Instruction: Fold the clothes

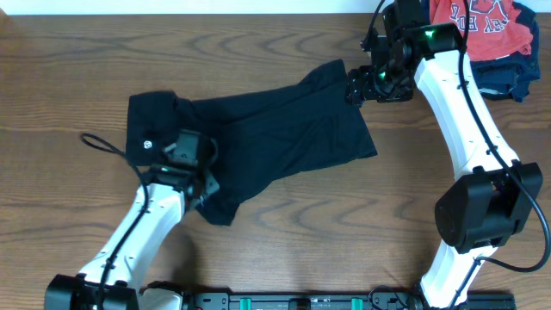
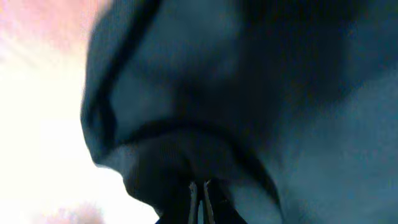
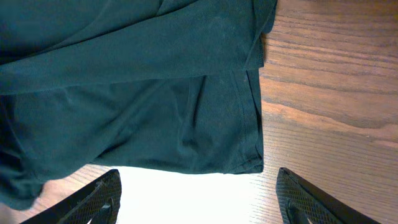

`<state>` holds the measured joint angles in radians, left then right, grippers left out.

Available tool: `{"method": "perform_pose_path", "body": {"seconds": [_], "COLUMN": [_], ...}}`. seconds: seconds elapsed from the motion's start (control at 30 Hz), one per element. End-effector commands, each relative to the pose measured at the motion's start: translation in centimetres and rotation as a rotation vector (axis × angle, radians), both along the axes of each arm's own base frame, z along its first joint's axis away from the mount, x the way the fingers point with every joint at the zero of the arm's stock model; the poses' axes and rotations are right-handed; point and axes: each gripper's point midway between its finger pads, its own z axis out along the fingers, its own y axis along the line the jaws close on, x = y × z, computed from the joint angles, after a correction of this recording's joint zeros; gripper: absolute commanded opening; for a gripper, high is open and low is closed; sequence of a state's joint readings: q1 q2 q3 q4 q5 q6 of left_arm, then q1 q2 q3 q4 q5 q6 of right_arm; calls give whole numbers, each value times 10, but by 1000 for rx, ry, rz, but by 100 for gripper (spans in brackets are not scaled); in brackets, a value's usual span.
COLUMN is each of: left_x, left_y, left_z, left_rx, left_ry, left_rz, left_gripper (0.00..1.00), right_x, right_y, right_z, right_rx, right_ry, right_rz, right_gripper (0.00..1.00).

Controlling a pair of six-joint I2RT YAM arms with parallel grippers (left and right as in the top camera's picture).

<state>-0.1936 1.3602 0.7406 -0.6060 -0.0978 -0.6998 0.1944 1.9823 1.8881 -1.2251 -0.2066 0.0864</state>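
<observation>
**Black T-shirt** (image 1: 284,129): lies crumpled mid-worktop (image 1: 293,232). Its long axis slants from near left to far right, with the white round logo (image 1: 148,145) at the left end.
**Left pincer** (image 1: 191,160): clenched on bunched fabric at the shirt's near-left part.
**Right pincer** (image 1: 355,86): released, fingers spread wide over the shirt's far-right hem.
**Red shirt** (image 1: 482,21): on dark folded garments (image 1: 508,79) in the far right corner, apart from the T-shirt.

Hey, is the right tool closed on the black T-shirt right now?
No, in the right wrist view the right tool has its fingers spread wide apart, and the black T-shirt lies beyond them, ungripped.
</observation>
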Motion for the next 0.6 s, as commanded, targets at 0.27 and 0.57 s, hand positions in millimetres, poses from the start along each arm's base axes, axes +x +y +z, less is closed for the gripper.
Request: {"method": "perform_pose_path", "body": {"seconds": [0.27,0.57], "left_x": [53,8], "left_y": [3,6], "left_z": [54,58], "left_rx": [2,-4], "left_ry": [-161,-4], "left_rz": [-76,-84], "left_gripper": [6,6], "right_x": [-2,-2], "right_y": [5,5], "right_z": [0,0], "right_rx": [4,4], "right_ry": [-4,-4], "right_rz": [26,27], "right_gripper": [77,78]}}
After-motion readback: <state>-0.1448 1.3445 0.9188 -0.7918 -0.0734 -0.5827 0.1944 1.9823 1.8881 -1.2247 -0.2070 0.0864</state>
